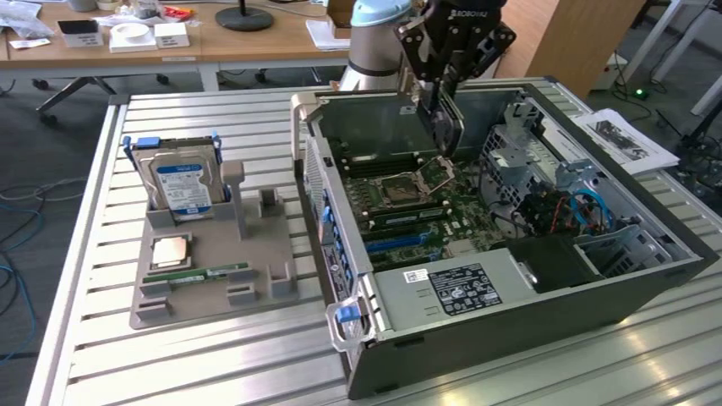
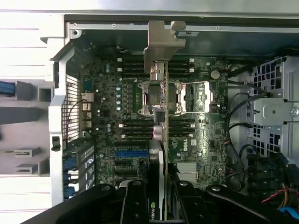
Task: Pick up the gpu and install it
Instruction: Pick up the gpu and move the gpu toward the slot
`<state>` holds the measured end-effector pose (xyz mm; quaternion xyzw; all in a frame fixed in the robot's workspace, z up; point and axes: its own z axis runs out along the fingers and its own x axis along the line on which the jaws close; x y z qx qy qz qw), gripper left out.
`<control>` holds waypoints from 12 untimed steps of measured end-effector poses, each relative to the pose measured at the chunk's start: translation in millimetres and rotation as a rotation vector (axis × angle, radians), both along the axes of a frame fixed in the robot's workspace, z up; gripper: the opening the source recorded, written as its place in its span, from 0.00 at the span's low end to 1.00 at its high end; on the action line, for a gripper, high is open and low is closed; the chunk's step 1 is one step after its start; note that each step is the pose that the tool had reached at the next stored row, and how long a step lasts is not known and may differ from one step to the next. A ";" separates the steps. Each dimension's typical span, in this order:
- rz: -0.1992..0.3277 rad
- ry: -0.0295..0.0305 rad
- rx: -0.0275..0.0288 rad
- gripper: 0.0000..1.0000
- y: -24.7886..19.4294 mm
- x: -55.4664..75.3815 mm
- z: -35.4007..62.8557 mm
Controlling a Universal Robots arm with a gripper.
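Above the open computer case [image 1: 513,338], the hand [image 1: 444,78] is clamped on the gpu [image 1: 444,123], which hangs edge-down over the motherboard [image 1: 457,211], close to the processor socket [image 1: 414,182]. In the wrist view the fingers [image 2: 135,205] press on the card's two flat faces at one end, and the pale metal bracket [image 2: 161,42] stands at the other end. The card appears to hang clear of the board, though how far is hard to judge.

The card looks stiff, thin and light, so it should not sag or twist in this grip. It is likely fragile, since its components and contact edge would not bear knocks or scraping. Holding it by the faces near the top edge seems the right choice, because it leaves the contact edge and the bracket free.

Room overhead is open. Lower down, the drive cage [image 1: 530,161] and loose cables [image 1: 581,211] crowd the exterior view's right, and the case wall [image 1: 321,194] closes the exterior view's left. The blue slots [image 1: 397,243] lie on the board nearer the power supply [image 1: 451,288], apart from where the card hangs. The case stands on a slatted table [image 1: 226,118].
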<state>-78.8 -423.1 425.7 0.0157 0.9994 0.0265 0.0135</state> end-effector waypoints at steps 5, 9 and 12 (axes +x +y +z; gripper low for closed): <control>0.000 0.0000 0.0001 0.27 0.2 14.5 0.0; 0.000 0.0000 0.0000 0.27 0.6 29.3 0.0; 0.000 0.0000 0.0001 0.27 0.9 33.8 0.0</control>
